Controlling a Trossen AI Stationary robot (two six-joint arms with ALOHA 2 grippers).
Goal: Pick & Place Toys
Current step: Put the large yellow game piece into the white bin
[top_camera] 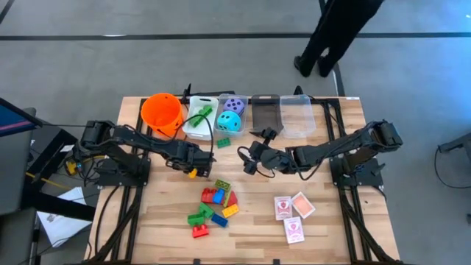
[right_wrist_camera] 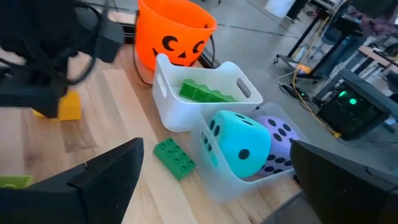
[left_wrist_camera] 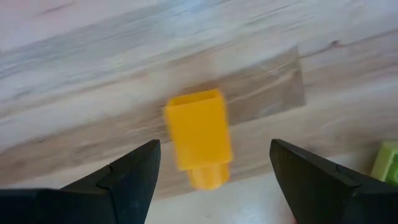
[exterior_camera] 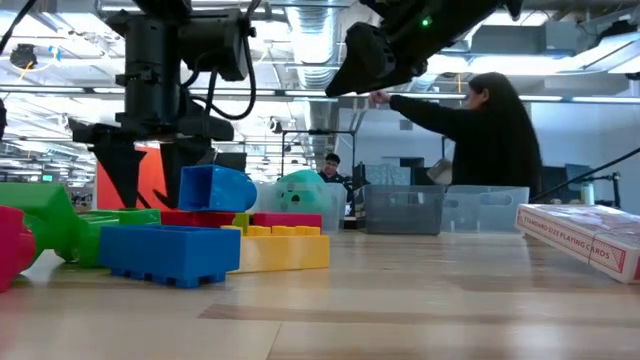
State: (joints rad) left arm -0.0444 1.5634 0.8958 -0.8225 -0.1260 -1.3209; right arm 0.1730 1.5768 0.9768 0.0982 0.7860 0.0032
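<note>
The left gripper (left_wrist_camera: pixel 211 186) hangs just over the desk (left_wrist_camera: pixel 93 74) with its fingers (left_wrist_camera: pixel 134 177) spread wide and holding nothing. A small yellow brick (left_wrist_camera: pixel 199 140) lies flat on the wood directly between them, its long axis running away from the wrist and a round stud end pointing back toward it.

The brick looks like hard, hollow plastic: light, rigid and smooth-sided, so it should not deform, but it could slide or twist if pinched off-centre. The two long flat flanks face the fingers, and a squeeze across their middle, low on the body instead of on the stud, seems the surest hold.

The right gripper (top_camera: pixel 250 158) waits above the desk, near the bins, its fingers (right_wrist_camera: pixel 102 180) also wide and empty; ahead of them a green brick (right_wrist_camera: pixel 175 158) lies on the desk beside a white bin (right_wrist_camera: pixel 168 106).
</note>
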